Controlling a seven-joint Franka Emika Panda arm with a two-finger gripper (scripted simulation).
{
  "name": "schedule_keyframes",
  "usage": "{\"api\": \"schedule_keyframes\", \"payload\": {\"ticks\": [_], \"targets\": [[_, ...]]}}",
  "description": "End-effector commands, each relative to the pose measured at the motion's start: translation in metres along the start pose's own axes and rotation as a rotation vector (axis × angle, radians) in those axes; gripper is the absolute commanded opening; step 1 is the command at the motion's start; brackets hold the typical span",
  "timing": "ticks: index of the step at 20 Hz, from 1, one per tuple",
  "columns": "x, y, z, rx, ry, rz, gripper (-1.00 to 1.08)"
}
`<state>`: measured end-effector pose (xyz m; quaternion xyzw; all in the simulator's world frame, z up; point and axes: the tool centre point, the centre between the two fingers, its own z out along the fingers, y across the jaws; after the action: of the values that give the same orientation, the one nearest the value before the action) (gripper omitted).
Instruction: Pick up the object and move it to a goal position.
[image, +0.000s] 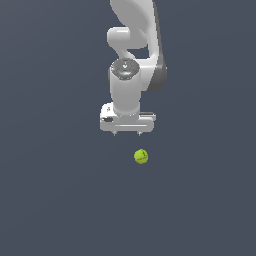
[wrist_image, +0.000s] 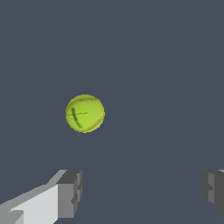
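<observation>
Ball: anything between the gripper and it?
Nothing visible. The ball lies apart from the open gripper, with only bare dark surface between them in both views. The fingers are spread wide, touching nothing.

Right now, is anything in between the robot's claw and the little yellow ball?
No. Both views show only bare dark ground between the open gripper and the ball.

White arm (image: 131, 75) — grey joints, grey fingertips (wrist_image: 70, 194)
</observation>
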<state>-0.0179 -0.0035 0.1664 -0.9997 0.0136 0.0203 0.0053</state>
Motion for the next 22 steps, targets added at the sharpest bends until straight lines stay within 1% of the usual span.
{"api": "schedule_keyframes", "payload": {"ticks": [1,4,8,10,16,22], "targets": [[0.0,0.0,0.0,0.0,0.0,0.0,1.0],[-0.002,-0.002,0.004,-0.004,-0.011,-0.012,1.0],[-0.011,-0.009,0.015,-0.017,-0.05,-0.049,1.0],[-0.013,-0.01,0.017,-0.019,-0.058,-0.054,1.0],[-0.01,-0.012,0.018,-0.019,-0.053,-0.068,1.0],[0.0,-0.02,0.027,-0.021,-0.038,-0.151,1.0]]}}
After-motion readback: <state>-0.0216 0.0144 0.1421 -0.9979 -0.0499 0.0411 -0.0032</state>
